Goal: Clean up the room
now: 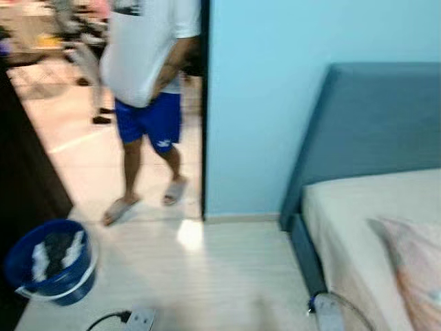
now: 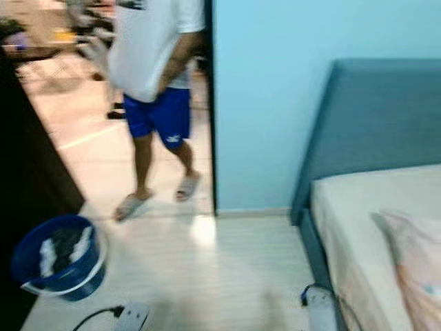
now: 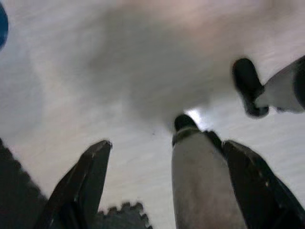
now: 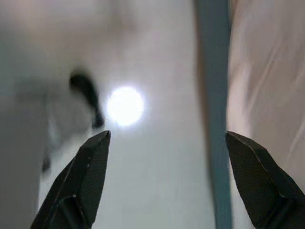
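Bright, motion-blurred views; glare spot on the pale floor (image 1: pixel 189 234).

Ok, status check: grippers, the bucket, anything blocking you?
Left gripper and right gripper open, empty, over the floor. Blue bucket front-left, cloth inside. Person in the doorway.

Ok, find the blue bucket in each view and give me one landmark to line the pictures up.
Left eye view: blue bucket on the floor at lower left, beside the dark furniture.
Right eye view: again lower left, slightly further right.
Left wrist view: a blue sliver at the upper left edge may be it; too blurred to tell.
Right wrist view: cannot make it out.
Shared landmark: the bed frame.
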Available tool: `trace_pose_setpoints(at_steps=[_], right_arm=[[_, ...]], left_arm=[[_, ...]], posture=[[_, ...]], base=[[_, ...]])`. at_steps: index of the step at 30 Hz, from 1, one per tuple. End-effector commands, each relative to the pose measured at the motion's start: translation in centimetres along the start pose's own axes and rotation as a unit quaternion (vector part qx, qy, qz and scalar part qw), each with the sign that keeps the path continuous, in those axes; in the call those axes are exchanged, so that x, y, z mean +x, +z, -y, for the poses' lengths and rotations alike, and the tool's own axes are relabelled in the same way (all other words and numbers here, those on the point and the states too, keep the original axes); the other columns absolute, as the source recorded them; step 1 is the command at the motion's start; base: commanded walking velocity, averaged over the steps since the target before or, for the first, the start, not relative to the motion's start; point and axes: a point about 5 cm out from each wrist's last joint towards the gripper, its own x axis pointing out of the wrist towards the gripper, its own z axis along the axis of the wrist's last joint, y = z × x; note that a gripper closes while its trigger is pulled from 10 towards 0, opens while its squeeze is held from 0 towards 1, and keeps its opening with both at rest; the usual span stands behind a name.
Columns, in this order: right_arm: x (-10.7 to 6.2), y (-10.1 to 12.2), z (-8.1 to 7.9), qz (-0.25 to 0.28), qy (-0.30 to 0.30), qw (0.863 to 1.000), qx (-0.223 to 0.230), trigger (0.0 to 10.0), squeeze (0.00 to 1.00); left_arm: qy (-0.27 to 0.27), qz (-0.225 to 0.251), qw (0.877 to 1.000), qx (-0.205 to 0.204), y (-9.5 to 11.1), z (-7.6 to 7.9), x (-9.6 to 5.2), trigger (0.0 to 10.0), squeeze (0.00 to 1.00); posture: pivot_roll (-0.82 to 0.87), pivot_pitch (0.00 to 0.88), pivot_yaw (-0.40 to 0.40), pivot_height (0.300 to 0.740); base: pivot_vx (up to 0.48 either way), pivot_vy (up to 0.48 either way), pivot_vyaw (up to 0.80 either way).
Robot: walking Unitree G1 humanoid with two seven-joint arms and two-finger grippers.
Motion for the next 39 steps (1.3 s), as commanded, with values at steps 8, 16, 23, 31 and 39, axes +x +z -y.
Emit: trace_pose_setpoints(at_steps=[8,16,23,31,39], right_arm=[[0.0,-1.7,1.2,-0.021,-0.012,1.0,-0.002,10.0,0.0],[-0.1,-2.7,2.2,-0.025,-0.016,1.0,-0.003,10.0,0.0],[-0.1,-2.0,1.7,-0.015,-0.009,1.0,-0.008,10.0,0.0],[-0.1,-2.4,1.1,-0.015,-0.004,1.0,-0.007,10.0,0.0],[-0.1,-2.5,1.0,-0.012,-0.003,1.0,0.001,10.0,0.0]], left_arm=[[-0.001,-0.009,1.0,-0.001,-0.2,1.5,0.1,10.0,0.0],[0.001,0.006,1.0,0.001,2.1,2.3,0.5,10.0,0.0],[0.023,-0.002,1.0,-0.012,0.2,-1.8,-0.2,10.0,0.0],[0.038,-0.008,0.999,-0.034,-1.4,-4.1,-0.9,10.0,1.0],[0.031,-0.002,0.999,-0.042,-1.1,-3.6,-0.8,10.0,0.0]], posture=[[-0.04,0.033,0.029,0.729],[-0.04,0.027,0.032,0.729],[-0.04,0.024,0.031,0.729],[-0.04,0.024,0.031,0.729],[-0.04,0.027,0.04,0.729]], base=[[0.0,0.0,-0.77],[0.0,0.0,-0.77],[0.0,0.0,-0.77],[0.0,0.0,-0.77],[0.0,0.0,-0.77]])
